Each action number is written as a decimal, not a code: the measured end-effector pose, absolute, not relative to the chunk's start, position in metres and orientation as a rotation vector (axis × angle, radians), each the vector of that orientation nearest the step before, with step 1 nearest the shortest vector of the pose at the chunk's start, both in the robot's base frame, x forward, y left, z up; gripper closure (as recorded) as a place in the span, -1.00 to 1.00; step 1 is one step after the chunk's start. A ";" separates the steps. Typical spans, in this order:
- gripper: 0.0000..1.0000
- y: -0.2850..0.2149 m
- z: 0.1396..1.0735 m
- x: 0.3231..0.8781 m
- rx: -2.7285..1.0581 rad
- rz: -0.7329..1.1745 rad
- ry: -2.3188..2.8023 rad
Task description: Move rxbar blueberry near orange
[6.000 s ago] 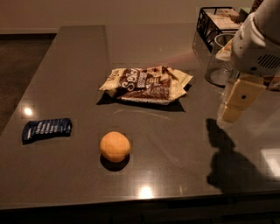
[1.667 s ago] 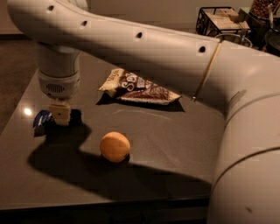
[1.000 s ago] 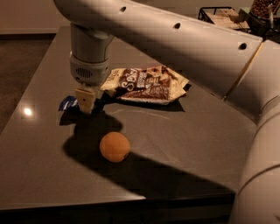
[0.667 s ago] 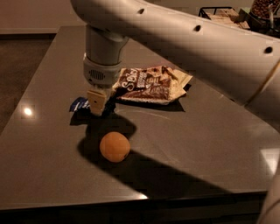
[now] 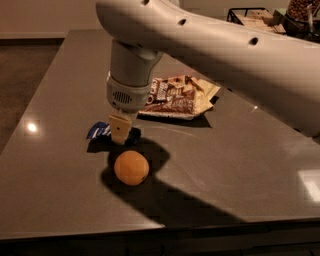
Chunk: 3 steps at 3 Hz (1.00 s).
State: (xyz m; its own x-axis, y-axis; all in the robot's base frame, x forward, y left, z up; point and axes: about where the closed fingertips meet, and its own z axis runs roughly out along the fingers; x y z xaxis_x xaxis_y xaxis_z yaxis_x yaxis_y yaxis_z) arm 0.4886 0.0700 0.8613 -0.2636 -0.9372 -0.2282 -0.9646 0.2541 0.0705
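Note:
The orange [image 5: 131, 168] sits on the dark grey table [image 5: 240, 150], near its front left. My gripper [image 5: 120, 134] hangs from the big white arm just behind and left of the orange, shut on the rxbar blueberry [image 5: 99, 131]. The dark blue wrapper sticks out to the left of the fingers [image 5: 118, 131], low over the table and about a hand's width from the orange. Its middle is hidden by the fingers.
A brown-and-cream crinkled snack bag [image 5: 180, 96] lies behind the gripper at mid table. A black wire basket [image 5: 252, 16] and a bowl of snacks [image 5: 302, 12] stand at the far right corner. The table's front edge runs well below the orange.
The gripper took the blue bar from the table's left side and has carried it right, ending close behind the orange. The orange and snack bag have not moved.

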 end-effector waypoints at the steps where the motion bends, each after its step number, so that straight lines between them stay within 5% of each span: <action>1: 0.68 0.070 0.857 0.478 -1.829 0.307 2.370; 3: -0.22 0.071 0.854 0.472 -1.840 0.316 2.363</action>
